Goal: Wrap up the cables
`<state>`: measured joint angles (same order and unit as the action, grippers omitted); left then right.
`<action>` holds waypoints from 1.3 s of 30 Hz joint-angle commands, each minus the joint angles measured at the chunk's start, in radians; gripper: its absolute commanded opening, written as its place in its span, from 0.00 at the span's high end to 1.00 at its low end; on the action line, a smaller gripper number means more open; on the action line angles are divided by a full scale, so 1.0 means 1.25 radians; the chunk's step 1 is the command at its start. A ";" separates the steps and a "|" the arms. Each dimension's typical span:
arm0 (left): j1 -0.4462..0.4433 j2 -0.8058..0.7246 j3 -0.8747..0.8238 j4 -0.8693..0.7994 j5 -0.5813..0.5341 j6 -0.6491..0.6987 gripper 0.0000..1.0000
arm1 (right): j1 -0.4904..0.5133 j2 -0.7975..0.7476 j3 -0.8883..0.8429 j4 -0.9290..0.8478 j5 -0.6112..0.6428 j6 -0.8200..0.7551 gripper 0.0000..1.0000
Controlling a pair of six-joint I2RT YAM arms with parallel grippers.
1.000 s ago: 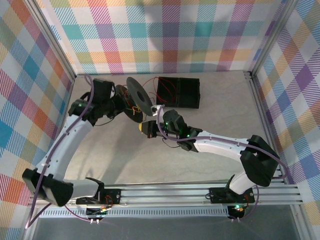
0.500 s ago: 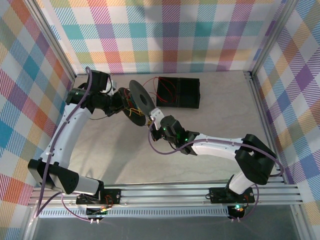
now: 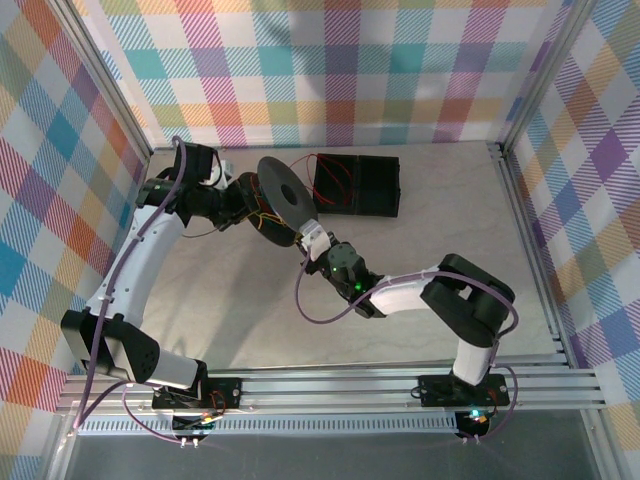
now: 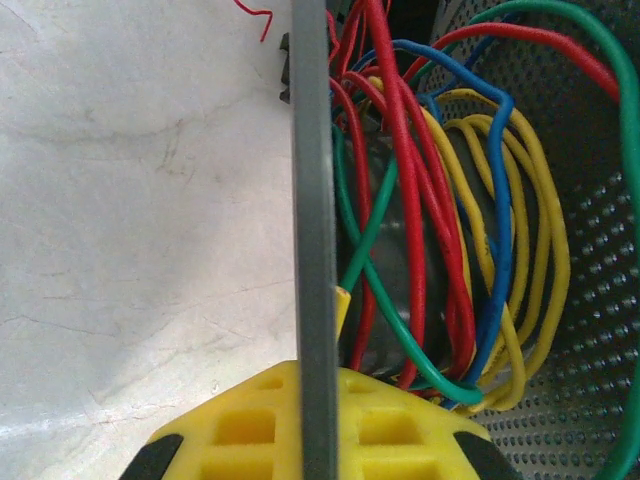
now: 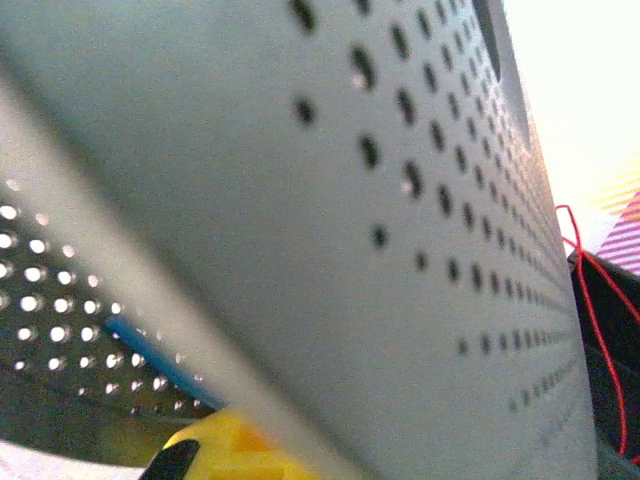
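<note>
One black spool (image 3: 278, 193), two round flat flanges on a hub, is held up at about 11 o'clock above the pale marbled desk (image 3: 430, 220). The flanges are thin, stiff and dotted all over with small holes, as the wrist views show close up. The cables (image 4: 405, 200) are on that spool, wound loosely round the hub between the two flanges. They are thin, glossy and flexible, in four colours: red, yellow, blue and green. Red and yellow have several turns each; the exact strand count can't be told in the tangle. One black rectangular tray (image 3: 358, 185), hard plastic by the look, sits at 12 o'clock just right of the spool, with thin red wire loops (image 3: 338, 180) lying in it. One fine red strand arcs from the tray's top left corner toward the spool. There are two arms, white shells with black joints. The left fingers (image 4: 275, 415), chunky yellow plastic with square pockets, are at the spool's 9 o'clock and clamped on the edge of one flange, which runs straight down between them. The right fingers (image 3: 312, 238) are at the spool's 5 o'clock, closed tight against the lower rim; can't tell if anything is pinched there.
</note>
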<state>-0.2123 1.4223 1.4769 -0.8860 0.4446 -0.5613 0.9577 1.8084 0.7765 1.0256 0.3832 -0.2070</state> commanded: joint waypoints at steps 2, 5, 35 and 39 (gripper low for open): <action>-0.034 -0.036 -0.015 -0.009 0.261 -0.029 1.00 | 0.023 0.039 -0.010 0.149 -0.023 -0.192 1.00; -0.034 -0.029 -0.028 0.010 0.255 -0.040 1.00 | 0.023 0.037 -0.018 0.148 -0.043 -0.231 1.00; -0.018 -0.041 -0.055 0.063 -0.076 -0.067 1.00 | 0.032 -0.562 -0.214 -0.441 -0.320 0.172 0.29; -0.017 -0.092 -0.069 0.039 -0.171 -0.043 1.00 | 0.021 -0.617 -0.155 -0.616 -0.298 0.283 0.13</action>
<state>-0.2398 1.3979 1.3865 -0.8688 0.3035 -0.6518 0.9924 1.0576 0.5240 0.4458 0.0166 -0.0071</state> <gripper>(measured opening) 0.088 0.853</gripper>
